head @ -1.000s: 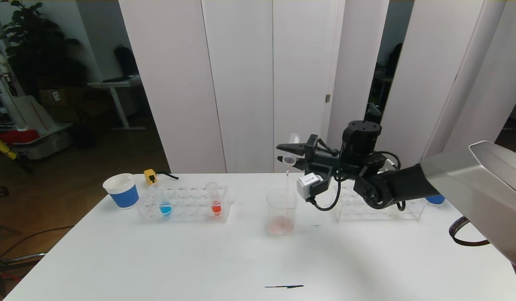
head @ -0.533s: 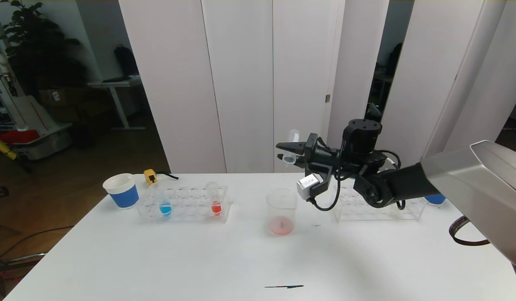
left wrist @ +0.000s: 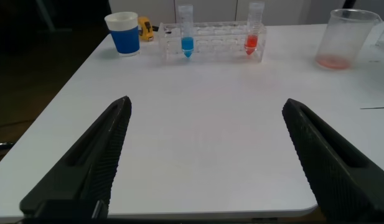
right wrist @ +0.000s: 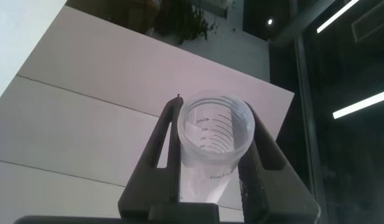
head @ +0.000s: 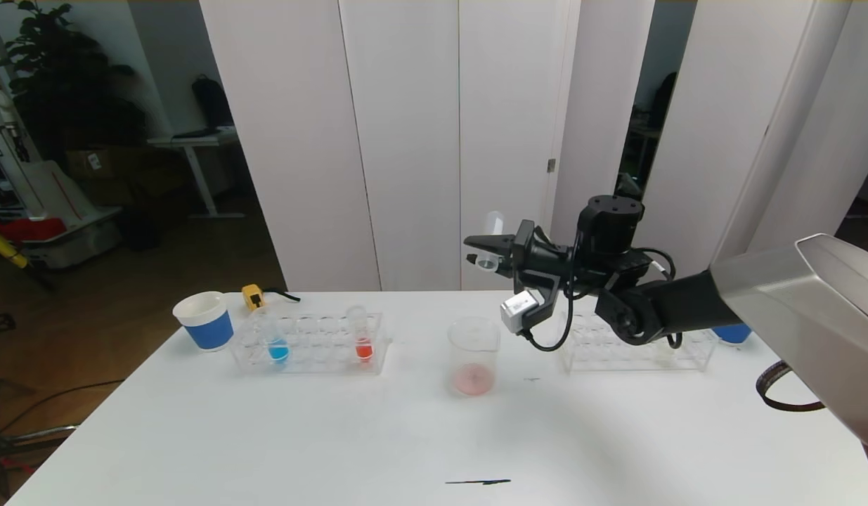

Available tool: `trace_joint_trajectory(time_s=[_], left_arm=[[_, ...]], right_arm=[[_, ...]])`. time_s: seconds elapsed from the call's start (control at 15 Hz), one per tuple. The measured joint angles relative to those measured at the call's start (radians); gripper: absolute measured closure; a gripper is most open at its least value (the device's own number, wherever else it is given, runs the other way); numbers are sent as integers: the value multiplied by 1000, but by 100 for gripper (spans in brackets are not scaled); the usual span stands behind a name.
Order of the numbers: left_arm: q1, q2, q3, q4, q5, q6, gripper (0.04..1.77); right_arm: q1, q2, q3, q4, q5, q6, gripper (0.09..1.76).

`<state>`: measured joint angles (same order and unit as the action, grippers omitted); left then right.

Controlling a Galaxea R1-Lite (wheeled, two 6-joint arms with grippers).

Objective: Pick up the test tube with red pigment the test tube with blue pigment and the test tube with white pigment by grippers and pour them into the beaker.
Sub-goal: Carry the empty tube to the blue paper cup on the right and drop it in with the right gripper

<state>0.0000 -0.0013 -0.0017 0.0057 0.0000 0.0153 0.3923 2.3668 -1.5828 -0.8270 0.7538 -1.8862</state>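
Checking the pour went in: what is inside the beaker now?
The beaker holds a shallow pool of pinkish-red liquid at its bottom and nothing else. Its glass is clear, so nothing inside is hidden.

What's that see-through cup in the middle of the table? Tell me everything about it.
It is a clear beaker, round and straight-walled, with a small pouring lip at its rim. It stands upright on the white table between two clear tube racks, touching neither. A shallow pool of pinkish-red liquid lies at its bottom. The right hand holds a tipped, emptied tube above it.
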Motion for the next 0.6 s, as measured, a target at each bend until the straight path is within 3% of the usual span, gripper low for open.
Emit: trace_joint_trajectory(time_s=[0.27,0.6], left_arm=[[0,0,0,0,0,0,8],[0,0,0,0,0,0,8]], right_arm=[[6,-7,0,0,-46,90,126],[31,-59,1,3,-208,297,126]])
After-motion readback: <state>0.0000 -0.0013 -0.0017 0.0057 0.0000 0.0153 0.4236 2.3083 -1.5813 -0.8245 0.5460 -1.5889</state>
